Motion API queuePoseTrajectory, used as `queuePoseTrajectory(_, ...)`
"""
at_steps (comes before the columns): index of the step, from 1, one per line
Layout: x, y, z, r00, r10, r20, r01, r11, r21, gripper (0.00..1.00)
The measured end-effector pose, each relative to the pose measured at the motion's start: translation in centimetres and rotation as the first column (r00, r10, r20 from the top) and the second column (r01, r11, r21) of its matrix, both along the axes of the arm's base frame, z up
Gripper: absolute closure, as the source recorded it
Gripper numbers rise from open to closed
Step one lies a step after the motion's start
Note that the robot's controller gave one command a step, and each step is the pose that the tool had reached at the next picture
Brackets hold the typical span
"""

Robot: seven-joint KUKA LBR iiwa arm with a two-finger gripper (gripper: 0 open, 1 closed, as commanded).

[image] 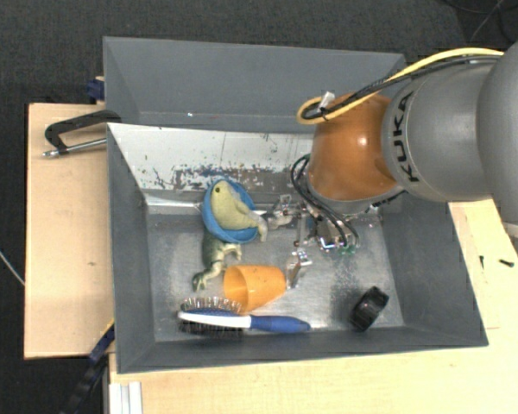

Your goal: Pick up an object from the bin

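The large grey arm (466,128) reached in from the right of the frame. Its rounded orange wrist cover (350,153) hung over the upper middle of the grey metal bin (129,257), with yellow and black cables (371,84) looped across the cover's top. Below the cover the tool (298,241) pointed down toward the bin's floor near its centre. Whether it stood apart or together could not be told. Nearest to it lay an orange plastic cup (255,285), tipped on its side just below and to the left of the tool. A round blue dish (216,222) with a pale yellow-green lump (231,207) resting in it sat just left of the tool, near the foot of the back wall. A small green toy figure (212,261) sprawled between the dish and the cup, close to both. Along the lower edge a brush with dark bristles, a white back and a blue handle (237,320) lay lengthwise, right against the cup's underside. A small black cylindrical piece (369,307) sat alone in the lower right of the bin, well apart from the other things.
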State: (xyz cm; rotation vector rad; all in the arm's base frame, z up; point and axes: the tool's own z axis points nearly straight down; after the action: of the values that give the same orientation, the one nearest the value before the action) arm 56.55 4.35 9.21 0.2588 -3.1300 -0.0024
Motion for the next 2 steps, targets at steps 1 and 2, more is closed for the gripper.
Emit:
queuePoseTrajectory(1, 1.0, 8.8, 3.1, 0.979, 0.203, 0.015, -0.203, 0.979, -0.002, 0.00)
queuePoseTrajectory(2, 3.6, 15.3, -0.5, 0.910, 0.414, 0.011, -0.413, 0.910, -0.020, 0.00)
